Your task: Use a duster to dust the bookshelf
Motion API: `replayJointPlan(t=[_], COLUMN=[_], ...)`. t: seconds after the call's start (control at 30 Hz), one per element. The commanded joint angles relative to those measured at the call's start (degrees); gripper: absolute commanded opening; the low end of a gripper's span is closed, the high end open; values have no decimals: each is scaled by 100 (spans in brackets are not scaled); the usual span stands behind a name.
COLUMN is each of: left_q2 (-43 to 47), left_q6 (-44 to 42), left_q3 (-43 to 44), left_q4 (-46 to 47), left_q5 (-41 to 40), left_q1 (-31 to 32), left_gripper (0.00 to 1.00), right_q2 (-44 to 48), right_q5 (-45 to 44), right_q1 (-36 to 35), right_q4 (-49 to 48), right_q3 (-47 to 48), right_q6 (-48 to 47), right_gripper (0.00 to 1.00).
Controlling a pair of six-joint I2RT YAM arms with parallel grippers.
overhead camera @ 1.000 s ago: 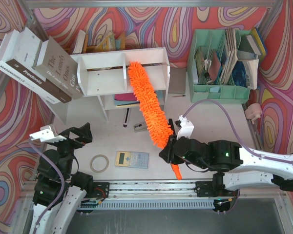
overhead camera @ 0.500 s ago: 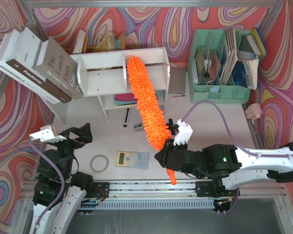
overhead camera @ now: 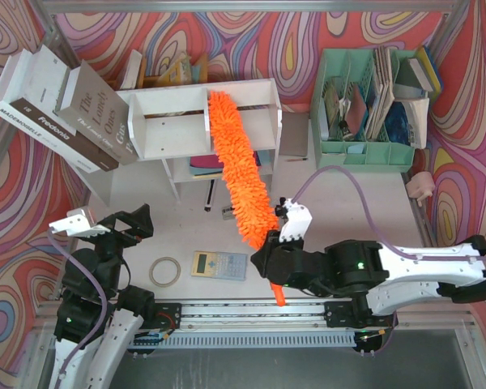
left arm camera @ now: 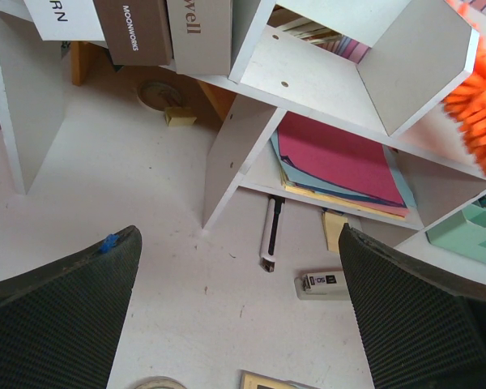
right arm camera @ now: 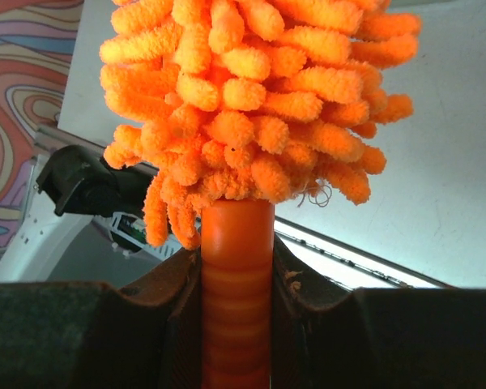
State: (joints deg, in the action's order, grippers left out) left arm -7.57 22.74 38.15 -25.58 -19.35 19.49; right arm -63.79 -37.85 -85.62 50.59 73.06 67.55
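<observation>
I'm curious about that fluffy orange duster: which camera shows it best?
The top view: the whole duster shows, its head laid over the bookshelf, its handle in the right fingers. The right wrist view shows only handle and the head's base; the left wrist view just a scrap of fluff at its right edge.

fluffy orange duster (overhead camera: 240,168) slanted across white two-tier bookshelf (overhead camera: 178,120).

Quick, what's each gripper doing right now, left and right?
Left gripper: open, holding nothing.
Right gripper: shut on the duster, gripping it by its handle.
</observation>
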Motion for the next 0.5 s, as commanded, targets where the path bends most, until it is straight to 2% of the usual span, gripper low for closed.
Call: replayJointPlan(t=[0.0,0.1,0.23,0.47], left_q2=[72,50,63,67], left_q6=[-16,-15,-15,-15], left_q3=[23,17,24,20], left_q4=[63,63,63,71], left_q5=[28,45,46,58], left_q1=[-25,-24,-24,-24], left_gripper=[98,98,98,98], right_q2=[-210,-356,-520,-336], right_q5=[74,193,191,-313], right_q1=[-53,-51,-51,-51], right_q4=[-589,-656,-157,2227], right_q3=[-187,-225,-111,168], right_q6=[4,18,391,2144], right_gripper=[0,0,0,0])
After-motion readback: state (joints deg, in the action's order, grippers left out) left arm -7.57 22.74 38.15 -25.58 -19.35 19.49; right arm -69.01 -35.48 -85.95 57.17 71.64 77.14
